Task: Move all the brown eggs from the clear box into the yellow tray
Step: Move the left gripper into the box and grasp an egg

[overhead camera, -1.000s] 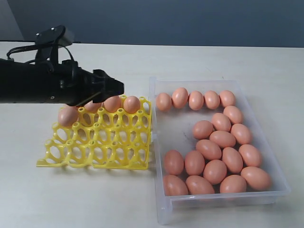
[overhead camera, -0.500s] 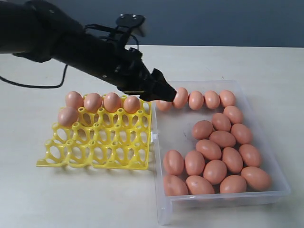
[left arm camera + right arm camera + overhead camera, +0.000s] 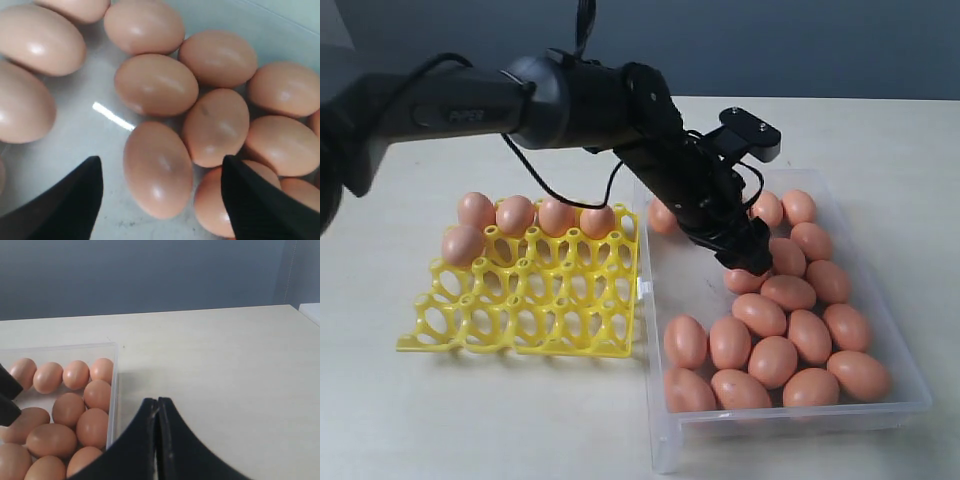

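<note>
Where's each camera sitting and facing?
Exterior: off-arm, raised, looking down on yellow tray and clear box; left arm reaches into the box.
Left wrist: above the left gripper, facing brown eggs on the box floor; both fingers show.
Right wrist: beside the box, facing across the table; shut right gripper shows.
Shared: all three see eggs in the box.

Your L gripper (image 3: 160,161), jaws spread wide, straddles one brown egg (image 3: 158,172) lying on the clear box (image 3: 80,135) floor, neither finger touching it; more brown eggs (image 3: 215,125) crowd round, a few pressed vs. it.
</note>
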Motion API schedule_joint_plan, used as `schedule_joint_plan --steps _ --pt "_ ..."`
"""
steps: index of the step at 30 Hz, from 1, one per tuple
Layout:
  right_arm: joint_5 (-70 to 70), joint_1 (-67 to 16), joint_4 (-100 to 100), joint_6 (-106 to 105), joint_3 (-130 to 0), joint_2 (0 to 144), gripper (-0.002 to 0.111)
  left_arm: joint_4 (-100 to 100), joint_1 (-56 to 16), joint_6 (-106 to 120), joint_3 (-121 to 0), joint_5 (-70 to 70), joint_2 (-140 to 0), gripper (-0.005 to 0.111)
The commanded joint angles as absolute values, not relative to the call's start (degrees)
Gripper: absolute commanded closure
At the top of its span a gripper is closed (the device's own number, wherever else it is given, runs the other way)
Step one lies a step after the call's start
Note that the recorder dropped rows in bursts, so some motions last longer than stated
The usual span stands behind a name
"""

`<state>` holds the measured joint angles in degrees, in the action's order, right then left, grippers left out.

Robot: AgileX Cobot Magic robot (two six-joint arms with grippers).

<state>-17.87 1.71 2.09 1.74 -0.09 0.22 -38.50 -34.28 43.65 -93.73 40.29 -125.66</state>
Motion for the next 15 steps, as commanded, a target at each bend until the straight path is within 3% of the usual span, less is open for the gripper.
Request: schedule_joint_plan --steps 1,15 --pt "-17.5 1.7 2.0 1.5 0.0 0.0 0.109 -36.6 -34.6 40.8 -97.8 42.6 -129.1 0.043" --pt "-17.5 1.7 2.0 1.5 0.0 0.0 0.109 -29.8 -35.0 36.3 -99.4 45.8 -131.6 0.045"
